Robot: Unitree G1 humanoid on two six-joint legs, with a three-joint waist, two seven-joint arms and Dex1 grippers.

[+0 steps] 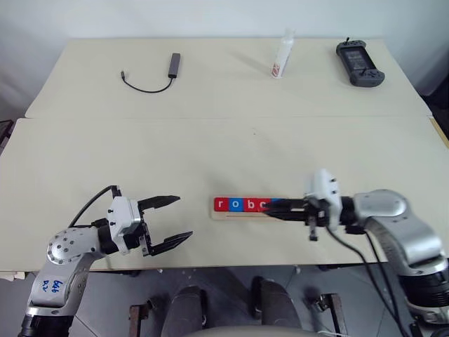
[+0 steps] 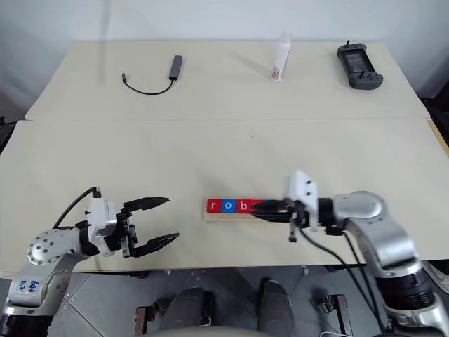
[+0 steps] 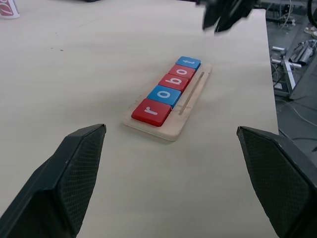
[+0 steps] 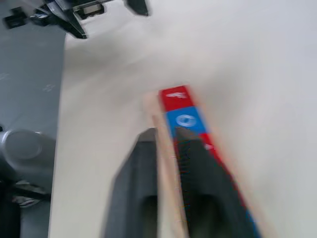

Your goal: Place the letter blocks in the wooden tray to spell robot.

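Over the wooden tray (image 3: 190,106), R gripper (image 1: 280,208) is lying level, pointing left, fingers narrowly parted, holding nothing I can make out. L gripper (image 1: 172,221) is hovering beside tray's left end, jaws wide, empty. Tray is sitting at table's (image 1: 224,140) near edge w/ 5 letter blocks (image 3: 168,90): 3 red, 2 blue, spelling robot.

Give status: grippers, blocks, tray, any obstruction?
Left gripper open, empty, beside the wooden tray. Right gripper above tray's far end, holding nothing visible. Five letter blocks seated, reading robot. Nothing in the way.
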